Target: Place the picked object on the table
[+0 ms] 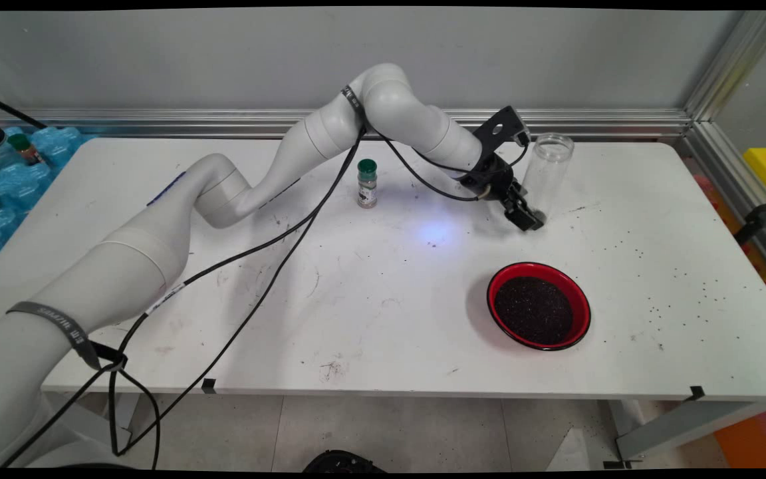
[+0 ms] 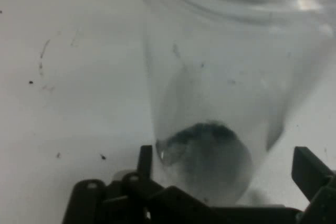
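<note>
Fingers (image 2: pixel 147 161) of the black gripper (image 1: pixel 528 218) stand apart, one on each side of the bottom of a tall clear jar (image 1: pixel 546 174). They look spread wider than the jar and are not squeezing it. The jar stands up straight near the back right of the white worktop (image 1: pixel 370 319), with its mouth open at the top. In the hand view its bottom looks dark and smudgy, but what is inside is hard to tell.

What could go wrong? The jar is tall, thin and smooth. I think a bump from one finger could tip it or slide it away. A weak squeeze so low down could let it wobble.

A red bowl (image 1: pixel 581 307) full of small black grains sits well in front of the jar. A little green-capped bottle (image 1: pixel 367 183) stands well off to the side. Loose black grains lie scattered on the worktop.
</note>
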You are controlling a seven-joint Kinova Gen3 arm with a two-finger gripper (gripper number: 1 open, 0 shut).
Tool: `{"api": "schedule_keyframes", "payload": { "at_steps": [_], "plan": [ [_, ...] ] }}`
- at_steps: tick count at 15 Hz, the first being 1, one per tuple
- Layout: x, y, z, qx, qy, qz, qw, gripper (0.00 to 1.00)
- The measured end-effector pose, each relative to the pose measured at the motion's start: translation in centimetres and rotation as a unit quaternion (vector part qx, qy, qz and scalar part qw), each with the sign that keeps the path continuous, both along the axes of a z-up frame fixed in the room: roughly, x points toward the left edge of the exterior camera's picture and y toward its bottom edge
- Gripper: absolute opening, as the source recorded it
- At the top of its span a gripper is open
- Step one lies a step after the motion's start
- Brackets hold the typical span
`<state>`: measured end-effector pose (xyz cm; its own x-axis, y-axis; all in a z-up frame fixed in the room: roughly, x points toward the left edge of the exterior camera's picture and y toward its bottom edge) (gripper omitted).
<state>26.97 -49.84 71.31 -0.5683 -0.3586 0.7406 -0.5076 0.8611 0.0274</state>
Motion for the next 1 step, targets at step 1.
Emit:
{"api": "schedule_keyframes", "payload": {
  "at_steps": [1],
  "plan": [
    [0.09, 0.09, -0.08, 0.003, 0.001, 0.001, 1.0000, 1.00]
  ]
}}
